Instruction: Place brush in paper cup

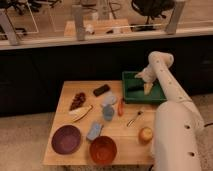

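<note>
My gripper (143,80) hangs over the green tray (131,97) at the back right of the wooden table, low inside it. A dark slim object (133,89) lies in the tray just left of the gripper; I cannot tell whether it is the brush. The pale yellowish piece (148,88) at the gripper's end is one of its fingers. No paper cup shows anywhere in the view.
On the table (60,150): a purple bowl (66,139), an orange bowl (103,149), a blue item (94,131), a grey-blue item (108,112), a red-orange stick (120,106), a black block (101,90), dark red fruit (77,100), a thin silver spoon (134,118), a round orange fruit (145,134). My arm (172,125) fills the right side.
</note>
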`<act>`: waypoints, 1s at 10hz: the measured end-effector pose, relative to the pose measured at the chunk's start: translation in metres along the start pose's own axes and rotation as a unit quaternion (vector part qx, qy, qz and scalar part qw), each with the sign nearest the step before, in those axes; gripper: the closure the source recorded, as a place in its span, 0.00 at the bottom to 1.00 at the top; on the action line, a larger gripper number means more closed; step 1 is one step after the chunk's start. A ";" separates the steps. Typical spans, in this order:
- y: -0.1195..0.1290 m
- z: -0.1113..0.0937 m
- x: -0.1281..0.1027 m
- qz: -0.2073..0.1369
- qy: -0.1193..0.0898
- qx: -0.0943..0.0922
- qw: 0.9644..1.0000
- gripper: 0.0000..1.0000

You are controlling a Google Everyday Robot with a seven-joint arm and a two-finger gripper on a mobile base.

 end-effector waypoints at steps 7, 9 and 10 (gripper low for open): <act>0.000 0.013 0.004 0.010 0.006 -0.004 1.000 0.20; 0.001 0.024 0.004 0.012 0.007 -0.009 1.000 0.20; 0.001 0.031 0.002 0.010 0.008 -0.013 1.000 0.20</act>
